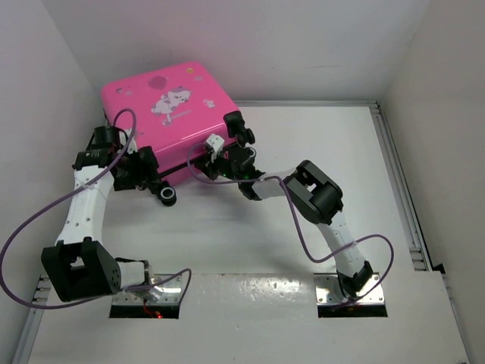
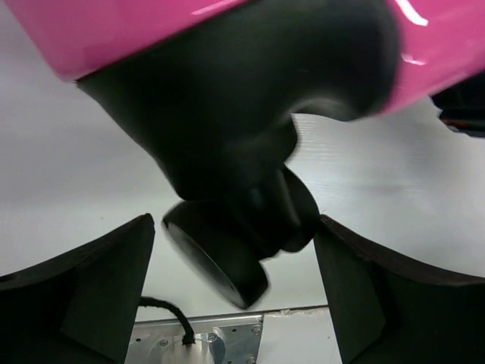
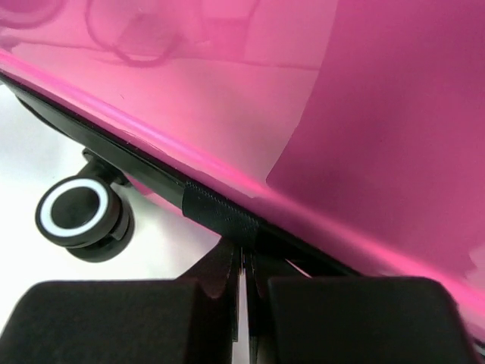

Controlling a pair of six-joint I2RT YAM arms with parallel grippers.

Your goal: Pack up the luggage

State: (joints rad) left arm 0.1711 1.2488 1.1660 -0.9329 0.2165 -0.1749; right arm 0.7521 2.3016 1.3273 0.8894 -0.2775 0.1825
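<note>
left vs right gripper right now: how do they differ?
The left gripper is open; the right gripper is shut, fingers pressed together. The left gripper straddles a black wheel at the luggage corner with gaps on both sides; the right gripper sits at the black zipper seam. Whether it pinches a pull is unclear. Both are at the luggage's near side.
</note>
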